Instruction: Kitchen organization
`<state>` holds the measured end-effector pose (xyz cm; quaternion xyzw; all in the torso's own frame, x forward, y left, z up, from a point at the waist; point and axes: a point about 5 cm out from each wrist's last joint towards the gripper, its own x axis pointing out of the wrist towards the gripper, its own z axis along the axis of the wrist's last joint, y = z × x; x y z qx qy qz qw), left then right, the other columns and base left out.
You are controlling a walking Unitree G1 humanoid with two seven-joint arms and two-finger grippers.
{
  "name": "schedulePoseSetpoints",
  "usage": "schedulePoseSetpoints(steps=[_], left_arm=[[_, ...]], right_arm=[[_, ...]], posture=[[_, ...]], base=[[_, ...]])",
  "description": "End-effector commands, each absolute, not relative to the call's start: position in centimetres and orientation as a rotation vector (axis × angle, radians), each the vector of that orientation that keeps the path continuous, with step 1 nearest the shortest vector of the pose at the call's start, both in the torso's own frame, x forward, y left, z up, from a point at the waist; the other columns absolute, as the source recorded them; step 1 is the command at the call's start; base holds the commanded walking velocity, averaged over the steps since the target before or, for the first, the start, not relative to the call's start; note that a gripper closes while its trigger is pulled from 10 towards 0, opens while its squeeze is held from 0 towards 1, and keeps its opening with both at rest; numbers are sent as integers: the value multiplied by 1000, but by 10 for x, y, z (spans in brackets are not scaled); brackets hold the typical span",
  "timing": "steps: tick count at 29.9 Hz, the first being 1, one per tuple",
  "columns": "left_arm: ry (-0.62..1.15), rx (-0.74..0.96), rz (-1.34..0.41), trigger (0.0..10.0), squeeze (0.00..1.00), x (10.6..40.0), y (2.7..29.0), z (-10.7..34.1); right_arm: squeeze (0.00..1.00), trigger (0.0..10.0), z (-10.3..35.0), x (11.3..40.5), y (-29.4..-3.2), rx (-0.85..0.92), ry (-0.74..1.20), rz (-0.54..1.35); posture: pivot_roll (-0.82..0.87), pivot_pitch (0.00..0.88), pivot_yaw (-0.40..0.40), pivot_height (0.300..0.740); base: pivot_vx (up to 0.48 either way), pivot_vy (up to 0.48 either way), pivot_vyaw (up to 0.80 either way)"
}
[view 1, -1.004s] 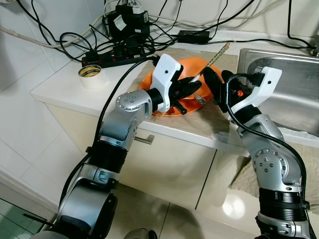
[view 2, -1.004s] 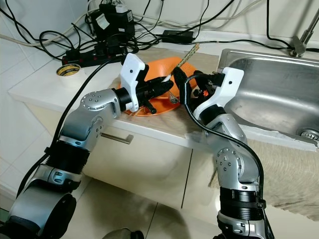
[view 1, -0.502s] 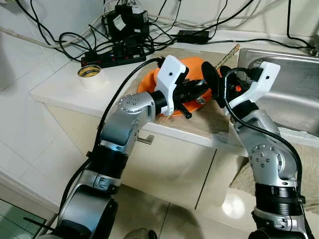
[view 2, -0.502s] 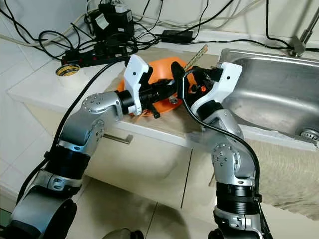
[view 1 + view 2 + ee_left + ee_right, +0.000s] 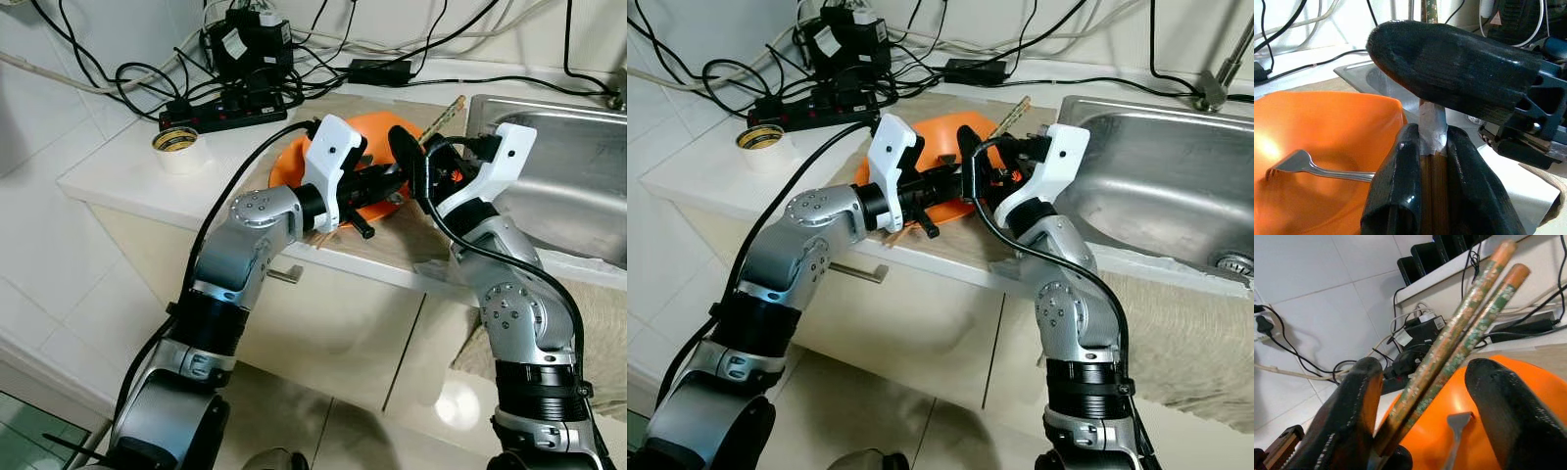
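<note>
Left hand [image 5: 1430,161] pinches the taped chopsticks [image 5: 1459,338] over the orange bowl [image 5: 377,191]; their long axis runs straight between the right hand [image 5: 1420,396]'s spread fingers, ready to close.

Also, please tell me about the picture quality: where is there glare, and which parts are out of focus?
Left eye view: sharp, with a bright glare spot on the glossy cabinet door. Left wrist view: the orange bowl is overexposed at its left side, and the left claw, shut on the chopsticks, looks soft. Right wrist view: the right claw fingers are blurred, while the chopsticks are fairly sharp.
</note>
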<state>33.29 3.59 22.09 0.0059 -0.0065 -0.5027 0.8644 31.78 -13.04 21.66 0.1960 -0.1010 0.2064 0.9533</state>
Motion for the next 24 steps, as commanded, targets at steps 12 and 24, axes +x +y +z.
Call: schedulePoseSetpoints(steps=[12, 24], left_arm=[[-95, 1, -1137, 0, 0, 320, 26, 241], [-100, 0, -1148, 0, 0, 319, 25, 243]], right_arm=[[0, 0, 204, 319, -138, 282, -117, 456], [0, 0, 198, 326, -160, 114, -46, 514]], posture=[[-35, 0, 87, 740], [-34, 0, 85, 740]], base=[[0, 0, 0], [0, 0, 0]])
